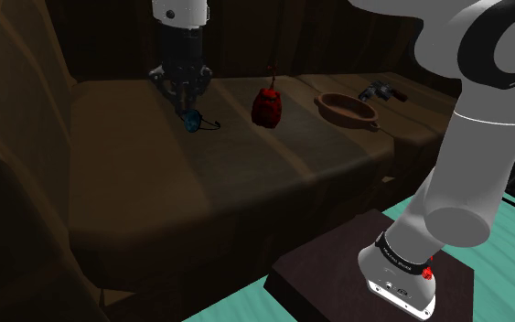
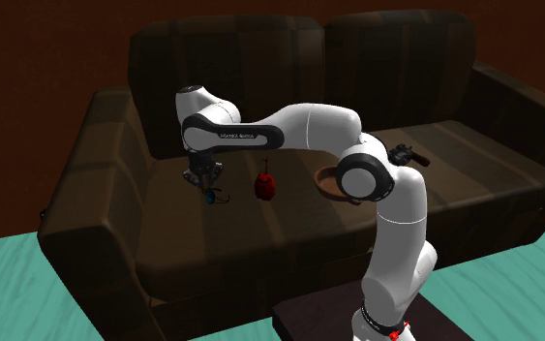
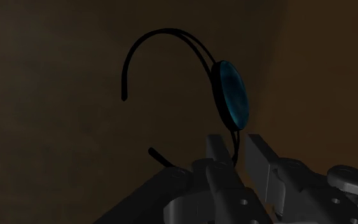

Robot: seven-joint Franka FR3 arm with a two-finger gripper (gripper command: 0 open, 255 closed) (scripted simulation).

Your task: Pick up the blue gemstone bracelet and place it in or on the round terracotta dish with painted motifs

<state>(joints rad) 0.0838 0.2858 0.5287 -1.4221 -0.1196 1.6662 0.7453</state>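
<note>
The bracelet (image 3: 234, 95) lies on the brown sofa seat (image 1: 200, 192) in the upper left of the shoulder view, well apart from the round dish (image 1: 321, 102) at upper centre-right, with a red object (image 1: 267, 107) between the two. It is a thin dark open band carrying one oval blue stone, so it is probably very light, the band a little springy, the stone hard and smooth. The stone looks slippery and too broad to take, so the band just beside it seems the better hold. There the gripper (image 3: 239, 145) has its dark grey fingers (image 3: 219, 149) drawn close together, and they seem to pinch that band. So thin a band could pivot or slip in the hold. A white marking on the arm (image 2: 231, 136) is too small to read.
</note>
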